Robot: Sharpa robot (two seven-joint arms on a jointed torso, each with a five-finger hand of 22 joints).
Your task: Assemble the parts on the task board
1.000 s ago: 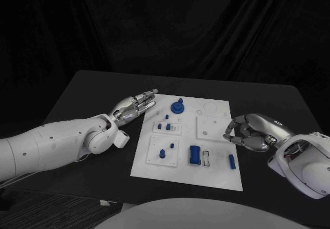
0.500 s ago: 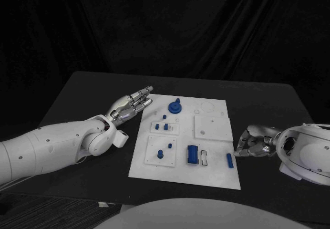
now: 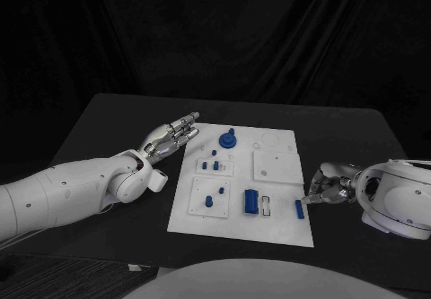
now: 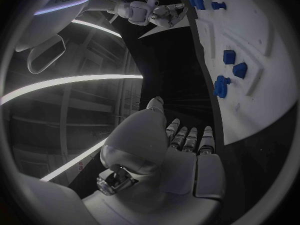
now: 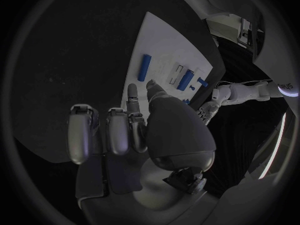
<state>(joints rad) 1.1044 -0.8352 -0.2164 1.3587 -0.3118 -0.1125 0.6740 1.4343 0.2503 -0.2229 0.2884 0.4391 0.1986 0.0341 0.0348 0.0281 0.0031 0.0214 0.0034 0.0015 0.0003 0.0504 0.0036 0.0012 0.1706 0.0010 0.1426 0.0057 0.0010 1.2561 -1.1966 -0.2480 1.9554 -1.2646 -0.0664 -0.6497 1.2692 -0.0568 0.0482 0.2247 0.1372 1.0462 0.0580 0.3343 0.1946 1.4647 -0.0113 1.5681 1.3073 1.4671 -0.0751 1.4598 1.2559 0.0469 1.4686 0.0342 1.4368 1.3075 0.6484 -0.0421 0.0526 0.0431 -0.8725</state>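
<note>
The white task board [image 3: 278,230] lies in the middle of the table. On it are a round blue piece [image 3: 231,139], small blue pegs [image 3: 211,166], a blue block [image 3: 252,202] and a blue bar [image 3: 299,209] near its right edge. My right hand [image 3: 329,187] hovers just off that edge, beside the bar, fingers loosely bent and holding nothing. The right wrist view shows its fingertips [image 5: 132,92] pointing at the board [image 5: 169,45] close to the bar [image 5: 145,67]. My left hand [image 3: 172,135] hovers flat and empty by the board's far left corner, fingers straight [image 4: 187,137].
A raised white square plate [image 3: 278,167] sits on the board's right half. The black table [image 3: 108,118] stretches round the board on all sides. In the left wrist view the board [image 4: 262,105] runs along one side, with the right hand [image 4: 159,12] far off.
My right hand has moved from above the board's right half outward to hover beside the blue bar. The left hand has kept its pose.
</note>
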